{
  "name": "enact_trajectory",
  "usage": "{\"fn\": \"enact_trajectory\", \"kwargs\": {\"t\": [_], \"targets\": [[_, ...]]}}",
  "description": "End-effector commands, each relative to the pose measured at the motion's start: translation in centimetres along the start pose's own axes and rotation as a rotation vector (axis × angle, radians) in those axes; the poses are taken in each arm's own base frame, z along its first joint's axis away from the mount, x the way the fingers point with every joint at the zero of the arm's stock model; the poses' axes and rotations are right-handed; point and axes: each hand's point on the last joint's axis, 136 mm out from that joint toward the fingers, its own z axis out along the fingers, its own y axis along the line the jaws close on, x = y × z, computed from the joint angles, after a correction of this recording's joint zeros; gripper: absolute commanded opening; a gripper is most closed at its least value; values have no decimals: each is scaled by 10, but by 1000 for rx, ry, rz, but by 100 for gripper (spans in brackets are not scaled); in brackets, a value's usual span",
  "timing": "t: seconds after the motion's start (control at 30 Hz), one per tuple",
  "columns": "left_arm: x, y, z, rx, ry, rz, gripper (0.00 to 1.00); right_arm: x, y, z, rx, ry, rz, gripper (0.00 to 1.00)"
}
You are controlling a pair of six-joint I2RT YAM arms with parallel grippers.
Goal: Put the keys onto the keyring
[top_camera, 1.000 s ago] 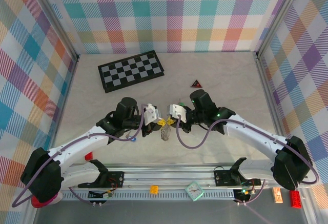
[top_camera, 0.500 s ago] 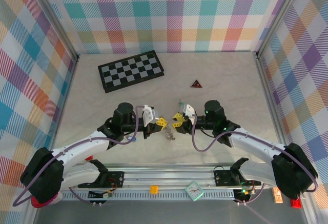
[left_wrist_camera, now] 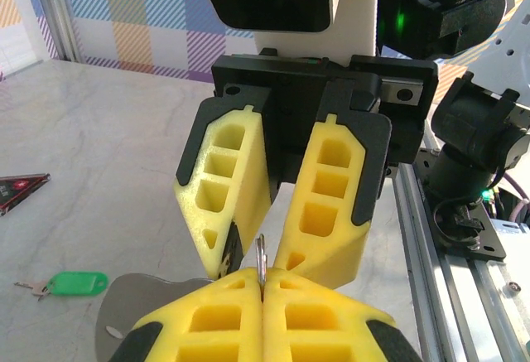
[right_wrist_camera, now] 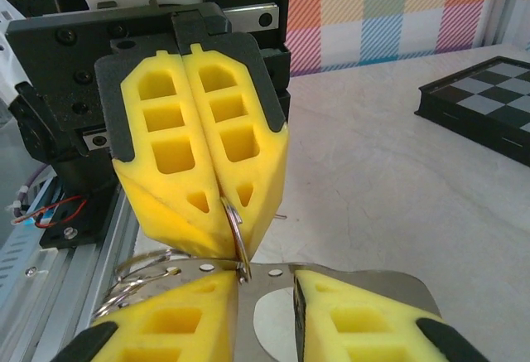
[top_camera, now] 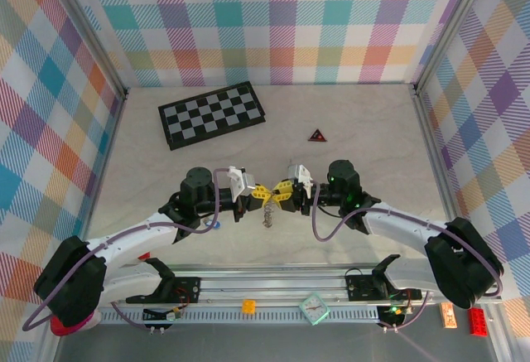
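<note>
Keyring (top_camera: 267, 212), one, clamped in left gripper (left_wrist_camera: 263, 283), right gripper (right_wrist_camera: 265, 286) parted (one green key (left_wrist_camera: 76, 282) aside).

White arms (top_camera: 124, 236), black joints (top_camera: 199, 184), purple cables (top_camera: 315, 213), yellow foam fingers (left_wrist_camera: 228, 171).

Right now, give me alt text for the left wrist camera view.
The left gripper, shut, pinches the thin metal keyring upright, facing the right gripper with its yellow fingers apart. A green-headed key lies on the pale table at lower left.
</note>
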Motion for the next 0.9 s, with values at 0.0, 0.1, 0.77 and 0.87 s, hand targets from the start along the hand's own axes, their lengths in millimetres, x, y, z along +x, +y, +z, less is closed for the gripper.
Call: {"fn": "enact_trajectory", "kwargs": {"t": [0.0,0.1,0.77,0.87], "targets": [[-10,-9,1,40,-48,32,0,-22,5,2,-33,-68,-48,24],[-6,-9,1,38,-36,32,0,-23,6,1,-31,-71,-52,25],[2,-6,2,27,5,54,0,-11,1,-3,23,-14,-47,23],[2,-6,1,24,7,58,0,-7,-1,-5,47,9,-51,25]]}}
